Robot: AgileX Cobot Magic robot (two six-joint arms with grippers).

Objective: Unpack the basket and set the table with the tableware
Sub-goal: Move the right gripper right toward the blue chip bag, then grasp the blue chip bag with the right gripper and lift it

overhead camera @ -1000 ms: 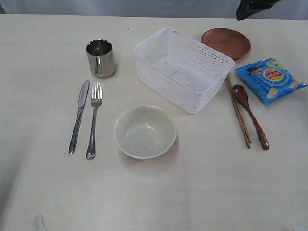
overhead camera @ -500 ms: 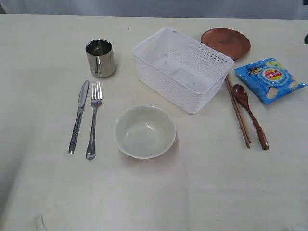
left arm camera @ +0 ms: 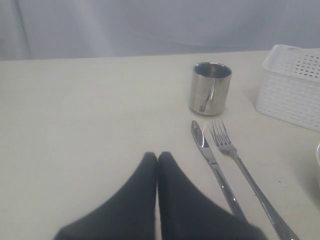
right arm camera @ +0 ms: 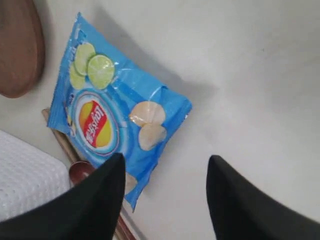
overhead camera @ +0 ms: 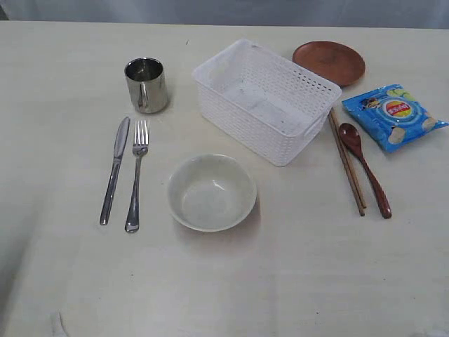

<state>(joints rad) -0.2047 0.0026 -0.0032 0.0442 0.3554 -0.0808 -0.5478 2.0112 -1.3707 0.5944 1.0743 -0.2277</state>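
The white basket (overhead camera: 266, 98) stands on the table (overhead camera: 295, 281) with nothing showing inside. Around it lie the tableware: steel mug (overhead camera: 146, 84), knife (overhead camera: 114, 170), fork (overhead camera: 136, 175), pale bowl (overhead camera: 210, 192), brown plate (overhead camera: 328, 62), chopsticks (overhead camera: 346, 165) and wooden spoon (overhead camera: 365, 168). Neither gripper shows in the exterior view. My left gripper (left arm camera: 157, 156) is shut and empty, well above bare table beside the knife (left arm camera: 215, 167), fork (left arm camera: 245, 175) and mug (left arm camera: 210, 87). My right gripper (right arm camera: 166, 161) is open and empty above the blue snack bag (right arm camera: 110, 115).
The snack bag (overhead camera: 394, 116) lies right of the basket, beside the spoon. In the right wrist view the plate (right arm camera: 17, 47), a basket corner (right arm camera: 27, 175) and the spoon bowl (right arm camera: 80, 172) border the bag. A pale curtain hangs behind the table's far edge.
The dark right arm that showed at the exterior view's top right corner has drawn off to the right and out of that view. The objects on the table have not moved.
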